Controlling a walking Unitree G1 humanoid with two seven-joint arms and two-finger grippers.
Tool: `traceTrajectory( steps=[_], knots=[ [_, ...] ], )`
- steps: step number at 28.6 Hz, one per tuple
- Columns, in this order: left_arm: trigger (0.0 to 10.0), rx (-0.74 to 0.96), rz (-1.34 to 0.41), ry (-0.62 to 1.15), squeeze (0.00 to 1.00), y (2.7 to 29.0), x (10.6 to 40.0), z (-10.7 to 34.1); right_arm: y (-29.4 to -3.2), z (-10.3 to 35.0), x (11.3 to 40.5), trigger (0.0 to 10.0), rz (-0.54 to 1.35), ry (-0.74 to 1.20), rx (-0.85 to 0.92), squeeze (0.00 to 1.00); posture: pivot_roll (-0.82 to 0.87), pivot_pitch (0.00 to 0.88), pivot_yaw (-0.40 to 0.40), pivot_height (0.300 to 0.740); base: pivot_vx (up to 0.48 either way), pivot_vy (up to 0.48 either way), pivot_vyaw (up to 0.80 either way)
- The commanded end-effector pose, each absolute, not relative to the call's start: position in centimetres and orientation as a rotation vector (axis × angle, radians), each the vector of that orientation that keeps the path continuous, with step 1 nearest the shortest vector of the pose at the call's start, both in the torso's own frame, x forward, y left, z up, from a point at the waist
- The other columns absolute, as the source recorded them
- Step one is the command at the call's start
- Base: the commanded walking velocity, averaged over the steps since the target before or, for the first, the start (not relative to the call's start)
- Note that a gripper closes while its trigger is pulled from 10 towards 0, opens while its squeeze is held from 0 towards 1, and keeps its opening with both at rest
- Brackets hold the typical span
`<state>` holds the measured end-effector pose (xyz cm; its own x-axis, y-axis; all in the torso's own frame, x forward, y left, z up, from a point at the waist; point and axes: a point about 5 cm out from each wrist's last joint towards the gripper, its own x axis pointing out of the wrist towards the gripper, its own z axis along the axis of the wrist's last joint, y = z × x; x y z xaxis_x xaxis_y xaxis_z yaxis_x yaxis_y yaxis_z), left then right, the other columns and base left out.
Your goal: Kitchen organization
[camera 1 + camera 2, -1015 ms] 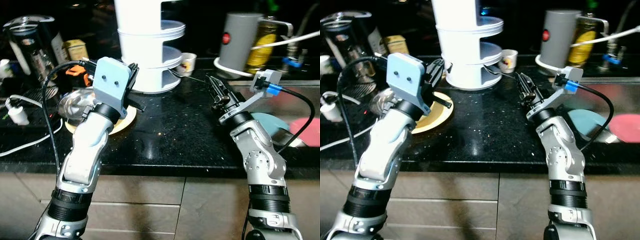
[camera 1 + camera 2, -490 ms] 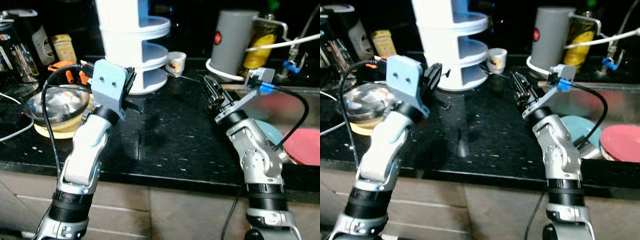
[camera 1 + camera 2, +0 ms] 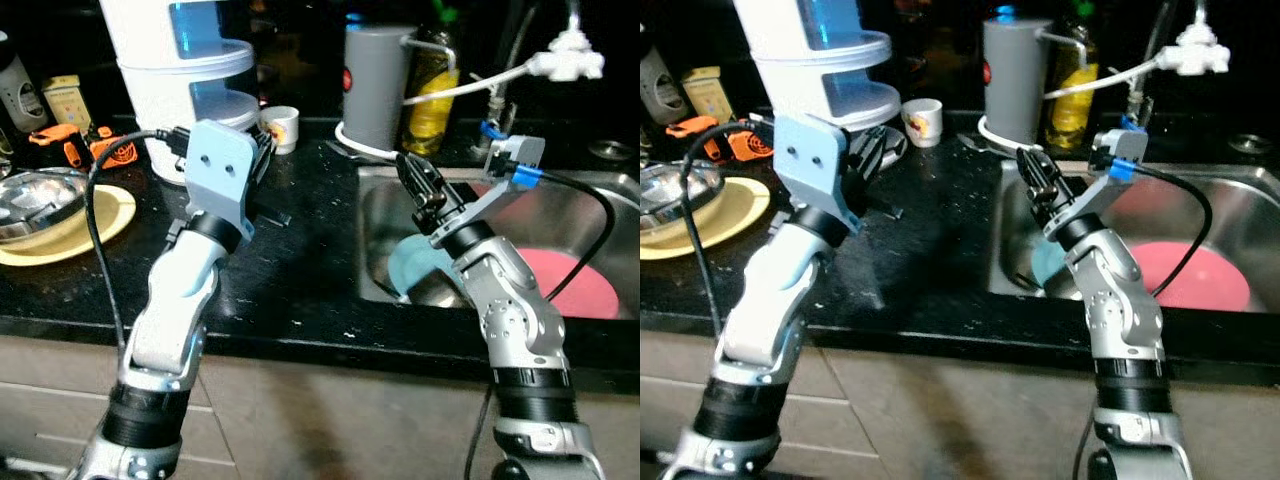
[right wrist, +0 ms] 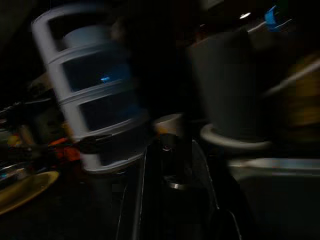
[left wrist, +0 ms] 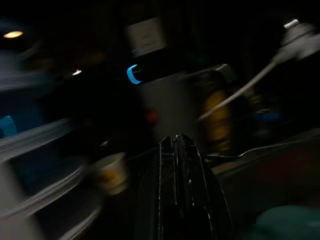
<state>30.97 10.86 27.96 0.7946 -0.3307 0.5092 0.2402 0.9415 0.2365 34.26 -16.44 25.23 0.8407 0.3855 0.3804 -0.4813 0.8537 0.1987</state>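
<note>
While both arms are hovering, the left pincer and right pincer are pressing closed — gripping nothing — beside the sink.

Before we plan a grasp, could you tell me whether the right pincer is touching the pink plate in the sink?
Apart. In the right eye view the right pincer hangs above the sink's far-left corner, bare steel separating it from the pink plate.
</note>
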Motion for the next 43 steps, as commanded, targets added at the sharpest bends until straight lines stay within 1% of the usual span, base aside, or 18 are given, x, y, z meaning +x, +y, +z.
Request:
traceTrajectory(
  steps=[1,13,19,27,30,32,33,35,36,37,38,40,42,43],
  knots=[
    [10.0,0.162,-0.298,-0.573,0.0,11.1,31.0,28.0,-16.2,25.4,34.3,10.0,0.472,-0.342,0.288,0.0,-0.01,0.0,0.001,0.74,0.0,0.0,0.0],
    [10.0,0.168,-0.315,-0.555,0.0,10.9,31.0,27.6,-15.9,25.2,34.4,10.0,0.476,-0.326,0.24,0.0,-0.01,0.0,-0.003,0.74,0.0,0.0,0.0],
    [10.0,0.161,-0.315,-0.544,0.0,10.9,31.1,27.4,-15.8,25.1,34.4,10.0,0.474,-0.32,0.227,0.0,-0.01,0.0,-0.001,0.74,0.0,-0.447,0.0],
    [10.0,0.145,-0.311,-0.544,0.0,10.9,31.2,27.3,-15.7,24.9,34.4,10.0,0.469,-0.307,0.188,0.0,-0.02,0.0,0.0,0.74,0.0,0.0,0.0],
    [10.0,0.142,-0.318,-0.526,0.0,10.9,31.4,26.9,-15.4,24.0,35.1,10.0,0.412,-0.242,0.079,0.0,-0.02,0.0,0.0,0.74,0.0,0.0,0.0],
    [10.0,0.135,-0.324,-0.507,0.0,11.0,31.6,26.6,-15.1,23.1,35.9,10.0,0.359,-0.161,-0.02,0.0,-0.02,0.0,-0.004,0.74,0.0,0.0,0.0],
    [10.0,0.135,-0.324,-0.507,0.0,11.0,31.6,26.6,-15.1,23.1,35.9,10.0,0.359,-0.161,-0.02,0.0,-0.02,0.0,-0.004,0.74,0.0,0.0,0.0],
    [10.0,0.121,-0.334,-0.493,0.0,11.0,31.6,26.4,-14.8,22.2,36.4,10.0,0.33,-0.079,-0.121,0.0,-0.02,0.0,-0.005,0.74,0.0,0.0,0.0],
    [10.0,0.121,-0.334,-0.493,0.0,11.0,31.6,26.4,-14.8,22.2,36.4,10.0,0.33,-0.079,-0.121,0.0,-0.02,0.0,-0.005,0.74,0.0,0.0,0.0],
    [10.0,0.111,-0.338,-0.485,0.0,11.0,31.6,26.2,-14.5,21.6,36.5,10.0,0.336,-0.032,-0.187,0.0,-0.01,0.0,-0.006,0.74,0.0,0.0,0.0],
    [10.0,0.111,-0.338,-0.485,0.0,11.0,31.6,26.2,-14.5,21.6,36.5,10.0,0.336,-0.032,-0.187,0.0,-0.01,0.0,-0.006,0.74,0.0,0.0,0.0],
    [10.0,0.094,-0.34,-0.466,0.0,11.0,31.6,25.8,-13.9,20.1,36.7,10.0,0.335,0.08,-0.308,0.0,-0.02,0.0,-0.007,0.74,0.0,0.0,0.0],
    [10.0,0.094,-0.34,-0.466,0.0,11.0,31.6,25.8,-13.9,20.1,36.7,10.0,0.335,0.08,-0.308,0.0,-0.02,0.0,-0.007,0.74,0.0,0.0,0.0],
    [10.0,0.09,-0.341,-0.46,0.0,11.0,31.6,25.6,-13.7,19.6,36.7,10.0,0.327,0.125,-0.342,0.0,-0.02,0.0,-0.008,0.74,0.0,0.0,0.0]
  ],
)
